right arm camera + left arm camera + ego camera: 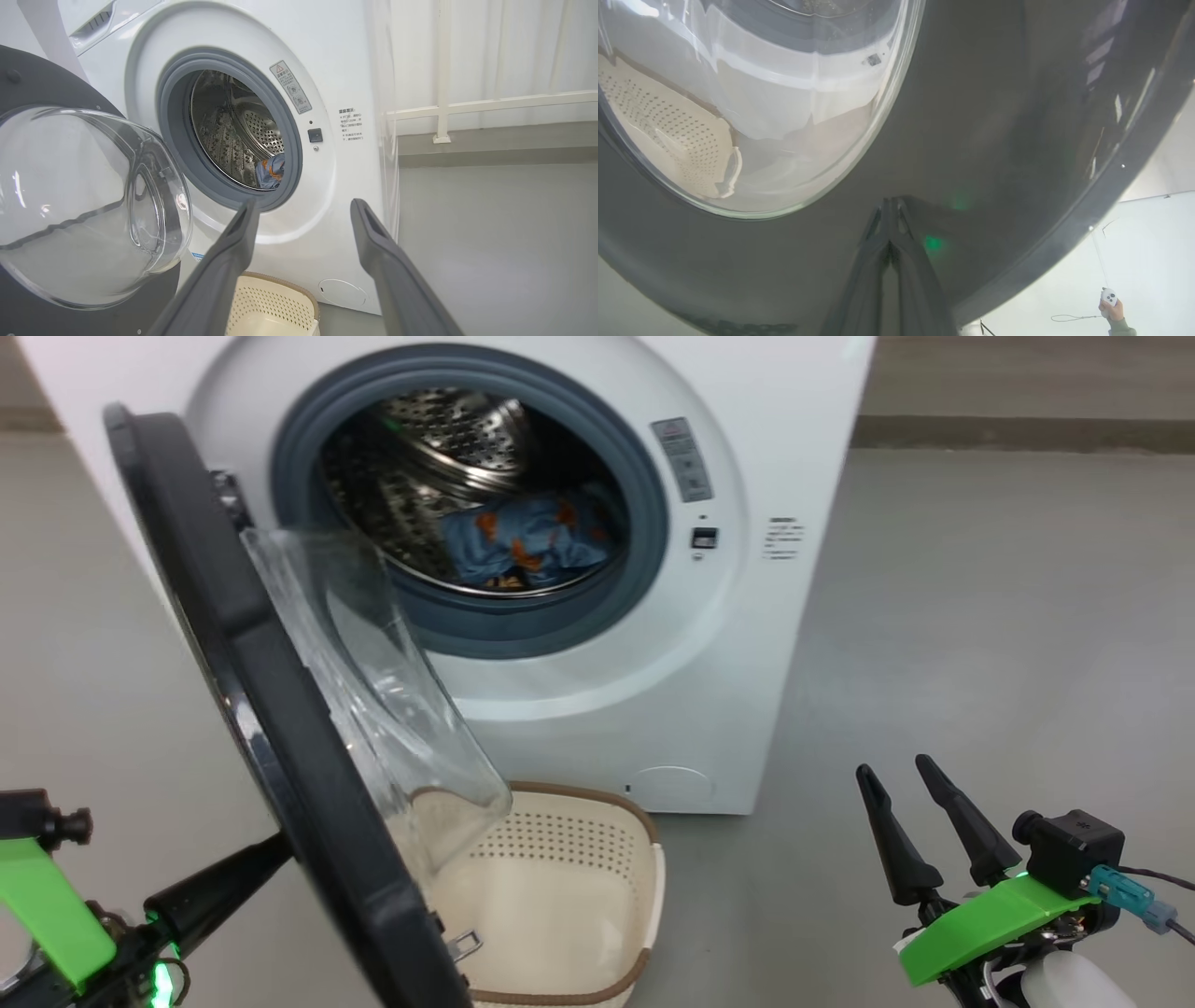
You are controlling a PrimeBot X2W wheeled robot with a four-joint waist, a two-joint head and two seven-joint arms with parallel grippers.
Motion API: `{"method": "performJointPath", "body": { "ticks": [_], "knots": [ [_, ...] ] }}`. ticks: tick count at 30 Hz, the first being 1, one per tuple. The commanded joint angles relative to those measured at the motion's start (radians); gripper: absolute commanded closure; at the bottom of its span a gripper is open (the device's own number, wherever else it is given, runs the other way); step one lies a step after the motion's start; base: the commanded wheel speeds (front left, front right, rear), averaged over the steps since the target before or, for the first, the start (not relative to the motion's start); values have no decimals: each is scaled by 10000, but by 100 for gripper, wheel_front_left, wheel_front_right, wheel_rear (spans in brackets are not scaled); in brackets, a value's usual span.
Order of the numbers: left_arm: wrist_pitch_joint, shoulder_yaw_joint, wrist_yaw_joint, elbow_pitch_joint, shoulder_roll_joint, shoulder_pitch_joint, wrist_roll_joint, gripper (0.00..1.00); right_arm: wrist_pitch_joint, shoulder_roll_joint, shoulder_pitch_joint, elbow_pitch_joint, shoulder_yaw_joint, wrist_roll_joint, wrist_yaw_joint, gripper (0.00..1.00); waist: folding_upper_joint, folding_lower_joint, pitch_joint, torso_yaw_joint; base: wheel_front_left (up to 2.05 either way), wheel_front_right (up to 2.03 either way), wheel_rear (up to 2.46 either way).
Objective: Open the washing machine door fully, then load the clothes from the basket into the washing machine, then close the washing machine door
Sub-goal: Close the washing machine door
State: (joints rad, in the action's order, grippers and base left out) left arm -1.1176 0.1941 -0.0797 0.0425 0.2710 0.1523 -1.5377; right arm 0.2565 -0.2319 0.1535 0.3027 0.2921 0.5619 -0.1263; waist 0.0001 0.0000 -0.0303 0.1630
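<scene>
Blue clothes in one drum, one basket below.

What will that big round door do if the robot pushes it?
The washing machine door probably swings stiffly as one piece, since one edge hangs on the washing machine. Its thick rim and glass bowl look heavy. The glossy rim may let the shut left gripper slip.

door: large round washing machine door with a glossy black rim and clear glass bowl, swung open
machine: big white front-loading washing machine, steel drum exposed
clothes: light blue garments with orange-brown print, inside the drum
basket: cream-white perforated plastic basket with brown rim, on the grey floor below the door
left gripper: fingers together, tips against the door's outer face
right gripper: fingers spread, touching nothing
</scene>
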Motion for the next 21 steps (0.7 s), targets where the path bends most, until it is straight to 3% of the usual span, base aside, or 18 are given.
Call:
{"method": "performJointPath", "body": {
  "ticks": [1, 12, 21],
  "knots": [
    [44, 258, 130, 452, 50, 497, -183, 100, 53, -145, 145, -255, 117, -94, -44, 0, -1, 0, 62, -1036, 0, 0, 0],
    [936, 309, 500, 409, -393, 834, 264, 100, 53, -277, 250, -254, 211, -80, -44, 0, -1, 0, 211, -2445, 0, 0, 0],
    [1653, 336, 814, 104, -707, 1237, 630, 100, 53, -340, 310, -259, 277, -46, -44, 0, -1, 0, 333, -2819, 0, 0, 0]
  ]
}}
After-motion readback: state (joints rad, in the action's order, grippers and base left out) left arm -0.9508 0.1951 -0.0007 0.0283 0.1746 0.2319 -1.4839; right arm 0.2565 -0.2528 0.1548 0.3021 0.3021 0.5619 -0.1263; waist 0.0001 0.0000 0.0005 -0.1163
